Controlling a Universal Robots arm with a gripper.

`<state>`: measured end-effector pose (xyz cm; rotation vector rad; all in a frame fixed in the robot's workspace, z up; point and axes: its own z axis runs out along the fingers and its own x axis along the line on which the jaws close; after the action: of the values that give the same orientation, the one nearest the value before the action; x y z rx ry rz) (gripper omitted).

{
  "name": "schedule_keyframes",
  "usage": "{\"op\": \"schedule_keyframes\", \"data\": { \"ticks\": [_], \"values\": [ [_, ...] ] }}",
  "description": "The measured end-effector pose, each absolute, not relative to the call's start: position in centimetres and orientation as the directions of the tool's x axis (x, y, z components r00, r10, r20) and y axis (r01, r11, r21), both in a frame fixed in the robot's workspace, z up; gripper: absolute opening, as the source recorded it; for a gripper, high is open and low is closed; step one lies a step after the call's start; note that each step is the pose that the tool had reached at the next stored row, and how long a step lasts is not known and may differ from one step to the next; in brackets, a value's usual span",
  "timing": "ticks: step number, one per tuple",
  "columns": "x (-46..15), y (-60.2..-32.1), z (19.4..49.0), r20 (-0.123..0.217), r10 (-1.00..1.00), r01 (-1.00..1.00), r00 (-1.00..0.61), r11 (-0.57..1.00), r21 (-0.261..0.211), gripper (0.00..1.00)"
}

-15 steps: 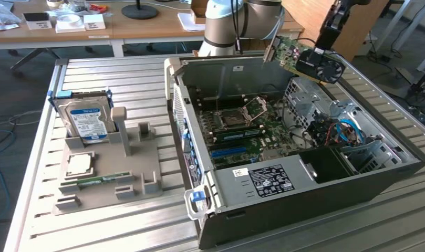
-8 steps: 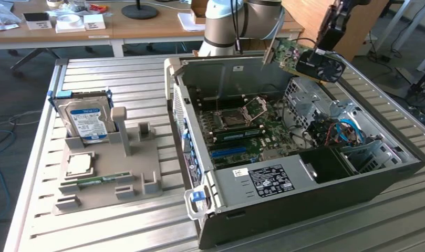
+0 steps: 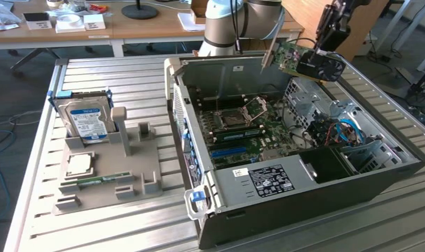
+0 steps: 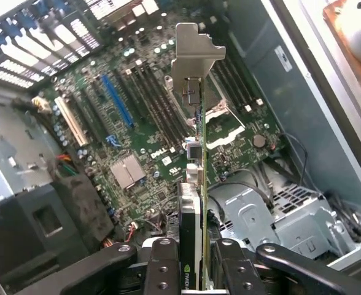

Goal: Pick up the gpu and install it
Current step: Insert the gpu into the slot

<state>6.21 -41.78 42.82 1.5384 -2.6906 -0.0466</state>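
The gpu (image 3: pixel 304 59), a green card with a black round fan, hangs in the air above the back right corner of the open computer case (image 3: pixel 282 178). My gripper (image 3: pixel 324 46) is shut on it from above. In the wrist view the gpu (image 4: pixel 202 184) shows edge-on between my fingers (image 4: pixel 162 267), its silver bracket (image 4: pixel 196 55) pointing away from the camera. Below it lies the green motherboard (image 4: pixel 137 141) with a blue slot (image 4: pixel 116 98) and a white slot (image 4: pixel 70 120). The card is well clear of the board and touches nothing in the case.
A grey fixture (image 3: pixel 107 173) at the exterior view's left holds a silver hard drive (image 3: pixel 86 118), a processor (image 3: pixel 79 164) and a memory stick (image 3: pixel 100 180). Inside the case are a drive cage (image 3: pixel 370 155) and blue cables (image 3: pixel 349 131). A wooden desk (image 3: pixel 128 26) stands behind.
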Motion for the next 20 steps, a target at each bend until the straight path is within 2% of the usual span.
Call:
{"op": "schedule_keyframes", "data": {
  "ticks": [9,20],
  "values": [
    [6.21,-41.79,42.81,0.022,-0.913,-0.912,-0.407,0.408,0.047,0.27],
    [6.21,-41.79,42.80,0.021,-0.914,-0.913,-0.405,0.406,0.047,0.27]
  ]
}}
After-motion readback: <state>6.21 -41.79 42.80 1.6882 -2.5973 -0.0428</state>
